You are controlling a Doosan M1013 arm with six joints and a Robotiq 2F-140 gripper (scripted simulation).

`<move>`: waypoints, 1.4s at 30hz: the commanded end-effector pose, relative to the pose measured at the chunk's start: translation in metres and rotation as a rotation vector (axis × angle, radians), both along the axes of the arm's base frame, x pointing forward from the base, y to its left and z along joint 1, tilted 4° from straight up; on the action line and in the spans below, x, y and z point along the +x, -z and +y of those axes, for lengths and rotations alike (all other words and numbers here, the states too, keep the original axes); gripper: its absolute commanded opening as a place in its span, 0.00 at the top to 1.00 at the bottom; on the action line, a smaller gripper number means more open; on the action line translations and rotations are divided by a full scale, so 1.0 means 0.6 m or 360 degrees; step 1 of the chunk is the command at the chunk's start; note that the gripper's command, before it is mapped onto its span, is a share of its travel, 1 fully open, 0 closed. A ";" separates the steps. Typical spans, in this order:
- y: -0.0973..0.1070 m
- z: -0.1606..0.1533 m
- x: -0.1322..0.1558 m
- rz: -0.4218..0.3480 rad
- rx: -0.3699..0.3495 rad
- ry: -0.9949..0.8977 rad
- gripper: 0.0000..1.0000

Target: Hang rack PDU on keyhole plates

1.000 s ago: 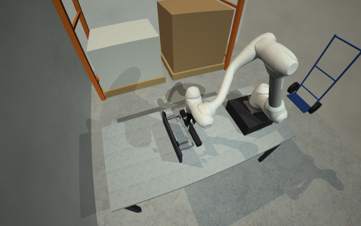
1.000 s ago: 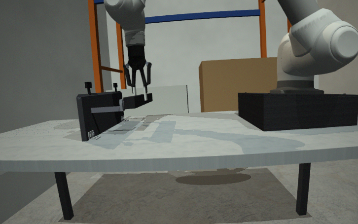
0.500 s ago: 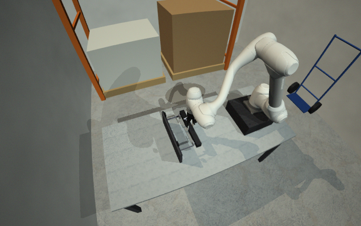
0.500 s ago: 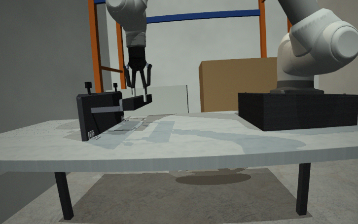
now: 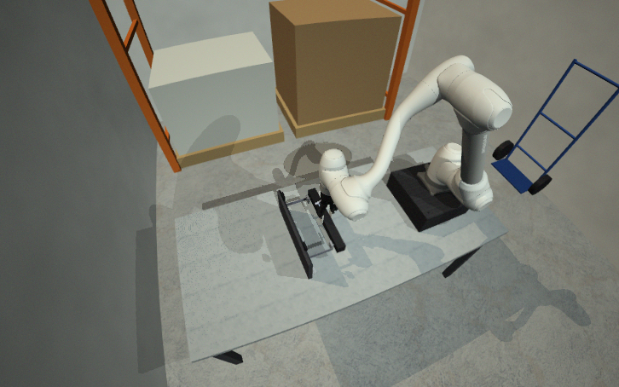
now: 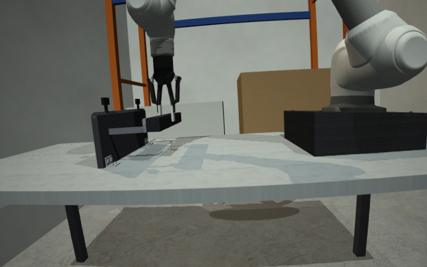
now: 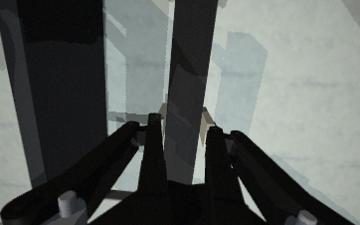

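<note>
The rack PDU (image 5: 326,221) is a long black bar; my gripper (image 6: 165,110) is shut on it from above near its far end and holds it above the table. It also shows in the side view (image 6: 162,120) and in the wrist view (image 7: 187,100), running away between my fingers. To its left stands the black backboard (image 5: 292,233), upright on the table, with the keyhole plates on grey arms reaching out from its face and two black knobs on top. In the side view the PDU's near end sits well out from the backboard's face, at the end of a grey arm; I cannot tell whether the buttons touch the slots.
The arm's black base block (image 5: 425,197) stands on the table to the right. Behind the table are an orange rack frame (image 5: 131,81) with a white box (image 5: 213,91) and a brown box (image 5: 333,57). A blue hand truck (image 5: 550,129) stands far right.
</note>
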State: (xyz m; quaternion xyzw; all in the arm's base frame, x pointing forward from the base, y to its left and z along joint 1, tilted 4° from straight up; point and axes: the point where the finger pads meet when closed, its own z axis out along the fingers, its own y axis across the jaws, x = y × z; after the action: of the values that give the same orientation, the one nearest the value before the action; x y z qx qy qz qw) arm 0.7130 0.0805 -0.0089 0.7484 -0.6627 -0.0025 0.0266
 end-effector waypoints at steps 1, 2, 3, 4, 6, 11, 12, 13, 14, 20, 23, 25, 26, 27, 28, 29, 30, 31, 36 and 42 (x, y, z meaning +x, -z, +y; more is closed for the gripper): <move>-0.004 0.003 0.000 -0.0009 -0.0006 -0.0008 1.00; -0.004 0.003 0.000 -0.0009 -0.0006 -0.0008 1.00; -0.004 0.003 0.000 -0.0009 -0.0006 -0.0008 1.00; -0.004 0.003 0.000 -0.0009 -0.0006 -0.0008 1.00; -0.004 0.003 0.000 -0.0009 -0.0006 -0.0008 1.00; -0.004 0.002 -0.001 -0.0007 -0.0006 -0.0008 1.00; -0.004 0.002 -0.001 -0.0006 -0.0006 -0.0009 1.00; -0.004 0.002 -0.002 -0.0005 -0.0006 -0.0009 1.00; -0.004 0.002 -0.002 -0.0004 -0.0006 -0.0009 1.00; -0.005 0.002 -0.005 0.0004 -0.0007 -0.0011 1.00; -0.006 0.002 -0.007 0.0009 -0.0008 -0.0013 1.00; -0.006 0.001 -0.010 0.0009 -0.0008 -0.0013 1.00; -0.007 0.001 -0.011 0.0009 -0.0008 -0.0013 1.00; -0.007 0.001 -0.012 0.0009 -0.0008 -0.0013 1.00; -0.007 0.001 -0.013 0.0009 -0.0008 -0.0013 1.00; -0.007 0.001 -0.014 0.0009 -0.0008 -0.0013 1.00; -0.008 0.001 -0.014 0.0009 -0.0008 -0.0013 1.00; -0.008 0.001 -0.015 0.0009 -0.0008 -0.0013 1.00; -0.008 0.000 -0.017 0.0009 -0.0008 -0.0013 1.00; -0.009 0.000 -0.018 0.0009 -0.0008 -0.0013 1.00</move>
State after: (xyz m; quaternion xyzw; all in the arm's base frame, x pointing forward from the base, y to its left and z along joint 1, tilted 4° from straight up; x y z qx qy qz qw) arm 0.7042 0.0797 -0.0065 0.7484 -0.6625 -0.0048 0.0293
